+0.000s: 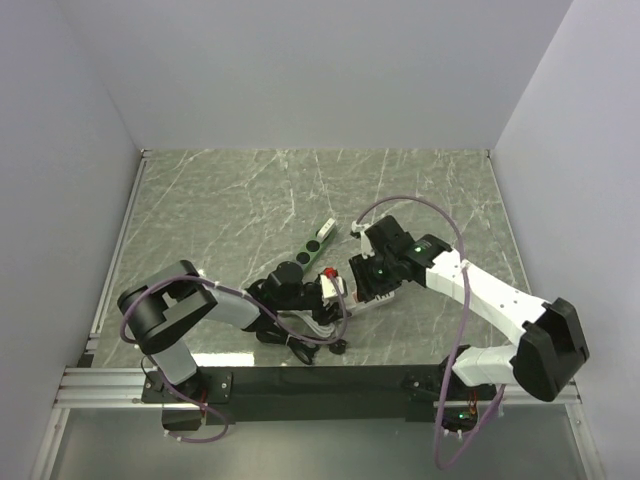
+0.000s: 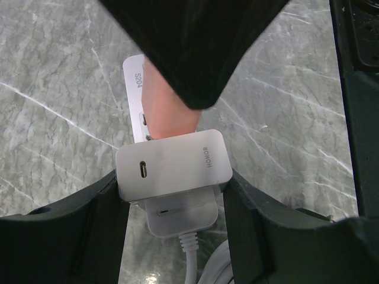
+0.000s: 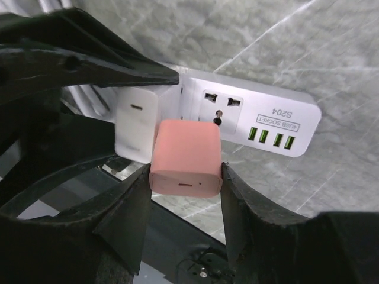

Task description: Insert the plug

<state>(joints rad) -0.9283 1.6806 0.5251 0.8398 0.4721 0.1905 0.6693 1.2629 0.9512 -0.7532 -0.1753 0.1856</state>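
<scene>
Right gripper pinches pink plug between pads. Plug touches charger, which is clamped in left gripper. Strip lies behind, socket showing just past plug. Table runs wide to back wall.

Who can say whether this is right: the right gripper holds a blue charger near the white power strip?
The colour is wrong: the right gripper holds a pink charger near the white power strip, as the right wrist view shows.
</scene>
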